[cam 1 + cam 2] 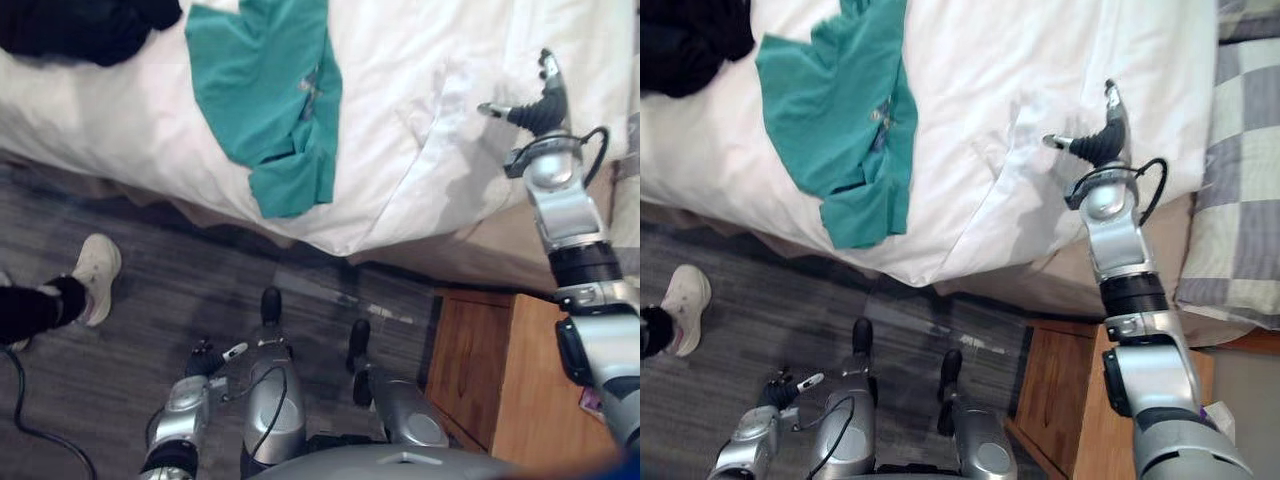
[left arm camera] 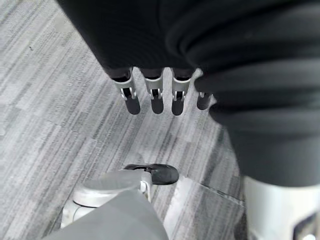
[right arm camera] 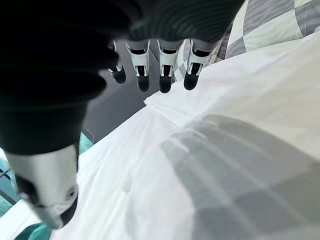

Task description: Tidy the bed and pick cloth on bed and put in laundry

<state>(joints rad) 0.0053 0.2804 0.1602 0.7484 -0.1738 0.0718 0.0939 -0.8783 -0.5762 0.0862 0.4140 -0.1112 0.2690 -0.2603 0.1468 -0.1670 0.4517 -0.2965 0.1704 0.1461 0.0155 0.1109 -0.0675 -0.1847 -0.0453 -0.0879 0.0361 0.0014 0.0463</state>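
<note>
The right hand (image 1: pixel 541 98) hovers over the bed (image 1: pixel 430 120), relaxed and grasping nothing; the teal shirt (image 1: pixel 268 95) lies on the bed well to its left. Right eye view: dark cloth (image 1: pixel 690 35) lies farther left still. Left wrist view: the left hand (image 2: pixel 156 100) hangs released above the floor (image 2: pixel 50 100). Right wrist view: straight fingers (image 3: pixel 165 80) over white sheet (image 3: pixel 225 125). The shirt looks light and limp; pinch a bunched fold mid-cloth.

Bright, even light on the white duvet (image 1: pixel 420 120); the grey floor (image 1: pixel 200 290) below lies dimmer
</note>
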